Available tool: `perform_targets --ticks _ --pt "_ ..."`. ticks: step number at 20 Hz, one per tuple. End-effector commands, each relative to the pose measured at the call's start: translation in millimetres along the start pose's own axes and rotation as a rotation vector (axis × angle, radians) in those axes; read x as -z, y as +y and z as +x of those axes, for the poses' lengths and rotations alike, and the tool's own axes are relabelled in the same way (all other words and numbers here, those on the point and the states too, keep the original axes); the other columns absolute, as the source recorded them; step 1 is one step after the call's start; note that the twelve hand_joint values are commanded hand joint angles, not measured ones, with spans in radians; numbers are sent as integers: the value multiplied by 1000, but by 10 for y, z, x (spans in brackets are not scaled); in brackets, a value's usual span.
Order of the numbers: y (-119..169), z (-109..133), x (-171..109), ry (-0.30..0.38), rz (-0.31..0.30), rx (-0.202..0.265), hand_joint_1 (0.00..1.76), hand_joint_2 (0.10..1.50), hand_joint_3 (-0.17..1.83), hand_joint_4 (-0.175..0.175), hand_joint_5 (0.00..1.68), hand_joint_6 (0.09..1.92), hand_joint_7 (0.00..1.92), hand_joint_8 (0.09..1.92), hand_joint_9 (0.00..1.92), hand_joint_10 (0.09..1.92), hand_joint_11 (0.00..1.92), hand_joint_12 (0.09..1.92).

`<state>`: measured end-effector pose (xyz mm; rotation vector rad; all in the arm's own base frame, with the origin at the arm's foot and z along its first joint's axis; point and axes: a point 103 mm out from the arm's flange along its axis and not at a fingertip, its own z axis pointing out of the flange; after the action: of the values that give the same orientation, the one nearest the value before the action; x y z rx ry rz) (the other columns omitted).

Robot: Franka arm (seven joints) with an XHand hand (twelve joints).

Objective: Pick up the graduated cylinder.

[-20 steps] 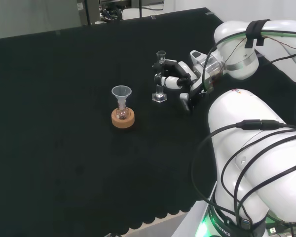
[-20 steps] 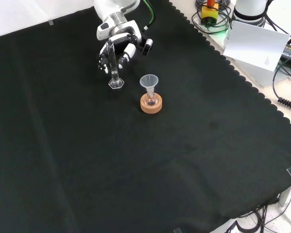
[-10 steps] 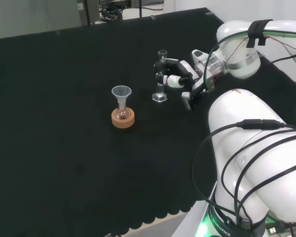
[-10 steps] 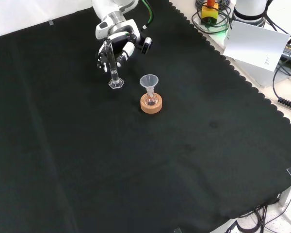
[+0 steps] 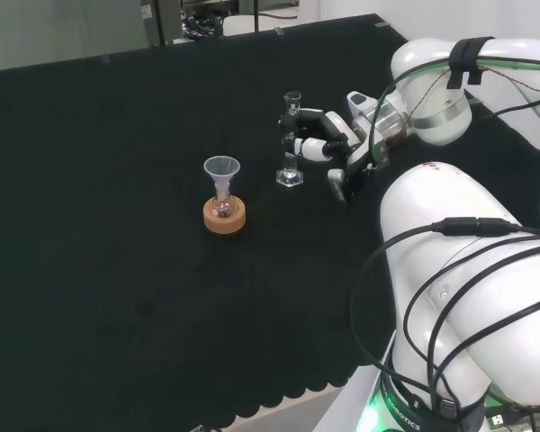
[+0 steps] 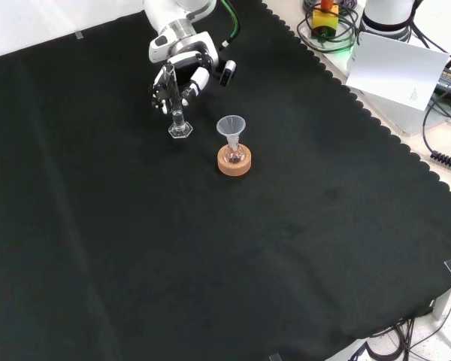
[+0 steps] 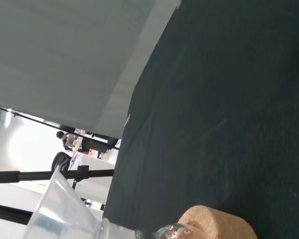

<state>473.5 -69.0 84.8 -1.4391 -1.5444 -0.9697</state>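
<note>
Hand [image 5: 346, 137] fingers curled round upright graduated cylinder [image 5: 291, 144], funnel [image 5: 221, 172] in small flask [image 5: 221, 206] — on cork ring [image 5: 225, 218]

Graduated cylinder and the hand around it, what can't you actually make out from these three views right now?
- Clear glass graduated cylinder: head view, whether its hexagonal base rests on the black cloth or is just lifted; too small.
- Cylinder's liquid level and markings: front view, clear glass, too small.
- Black and white hand: contact of its fingers behind the tube, hidden by the tube.
- Clear plastic funnel on the cork ring stand: wrist view, cut off by the picture's edge.
</note>
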Motion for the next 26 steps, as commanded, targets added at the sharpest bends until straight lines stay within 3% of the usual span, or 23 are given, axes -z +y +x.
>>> perform_targets --ticks 1,3,5,7,8,10,12,18,22,26 --pt "3 10 20 -11 -26 -11 1195 1159 -141 -23 845 845 737 601 1011 400 833 1059" --pt "10 12 21 -7 -37 -19 1151 1145 -81 -75 950 950 887 603 1119 371 973 990" --pt "18 32 44 -11 -46 -17 1220 1121 -25 -143 973 983 971 851 1229 319 1078 910" --pt "28 66 75 -31 -46 -7 1253 1107 -6 -168 987 975 1004 941 1298 246 1118 864" --pt "36 90 94 -44 -46 -2 1259 1103 -3 -172 993 968 1013 951 1316 226 1125 853" --pt "49 152 143 -86 -47 16 1343 1077 5 -175 1008 937 929 1037 1268 503 1133 838" --pt "67 237 199 -152 -27 45 1375 1074 1 -175 1008 935 885 1084 1235 640 1135 836" --pt "107 526 350 -362 69 107 1386 1073 -1 -175 1007 937 870 1110 1225 680 1137 838" --pt "97 680 428 -492 100 118 1392 1053 -1 -175 1049 869 923 1037 1270 600 1159 828" --pt "45 817 484 -598 131 119 1293 1051 -1 -175 1096 804 1121 798 1430 220 1228 763"
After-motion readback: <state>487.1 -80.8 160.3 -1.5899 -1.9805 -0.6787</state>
